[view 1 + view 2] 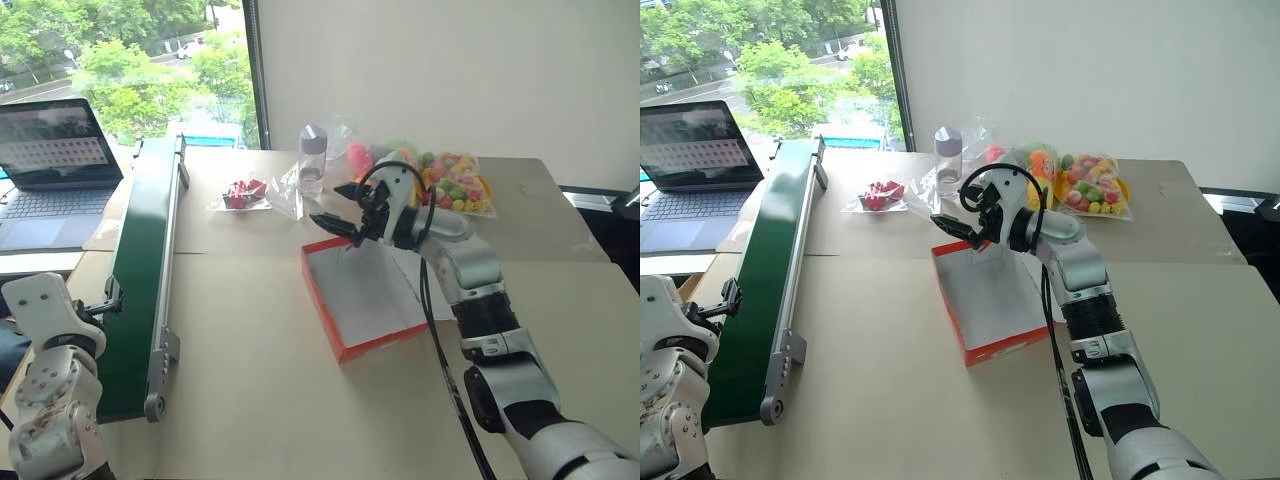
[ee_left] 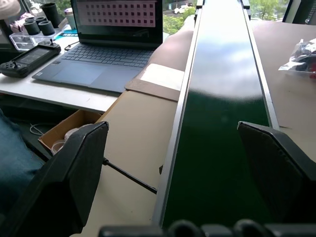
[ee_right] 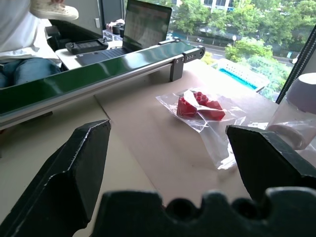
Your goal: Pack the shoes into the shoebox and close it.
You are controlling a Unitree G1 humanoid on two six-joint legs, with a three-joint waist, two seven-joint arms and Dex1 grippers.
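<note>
The shoebox lies open on the bench, white inside, with no shoes in it, directly under and just on the near side of the right pincer, which hovers over its far edge with jaws spread wide and nothing between them. The left pincer, equally wide and bare, points along the green conveyor. Packing looks unstarted; a shoe must be fetched first. A red packet in clear plastic and a bottle crowd beyond the right pincer; bare bench lies nearer.
</note>
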